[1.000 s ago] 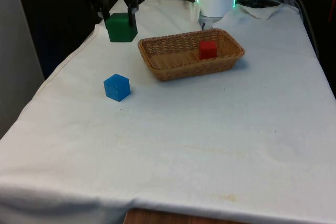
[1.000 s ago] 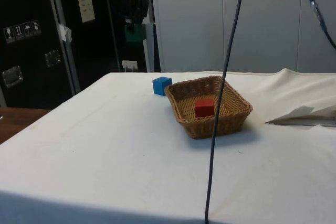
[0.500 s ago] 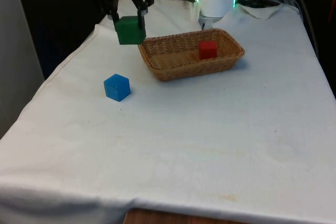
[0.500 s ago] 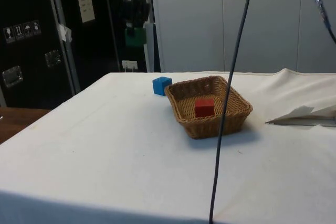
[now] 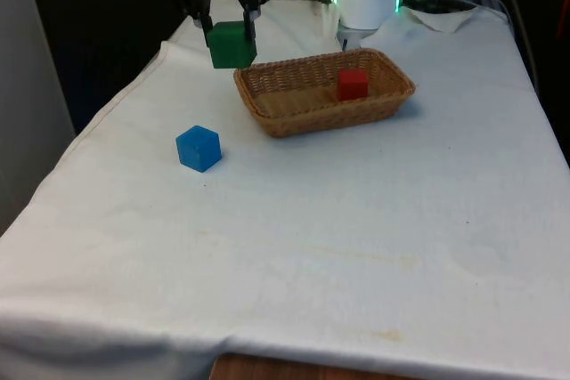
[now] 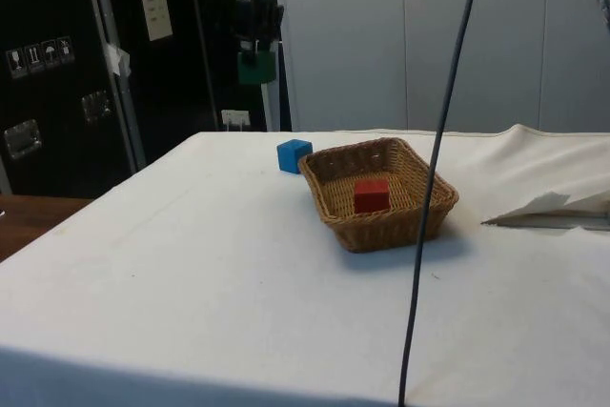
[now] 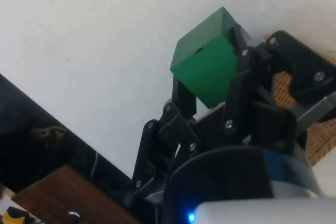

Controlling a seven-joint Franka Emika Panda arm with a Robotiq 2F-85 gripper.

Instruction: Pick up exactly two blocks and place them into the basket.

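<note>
front: I look down the desk [image 5: 356, 220] | side: across it, farther back | wrist: close above jaws | all share the green block [image 5: 231, 44]

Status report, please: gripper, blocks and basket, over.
Gripper shut on green block, in the air beside basket. Red block in basket. Blue block on cloth, apart. Nothing in the way.
</note>
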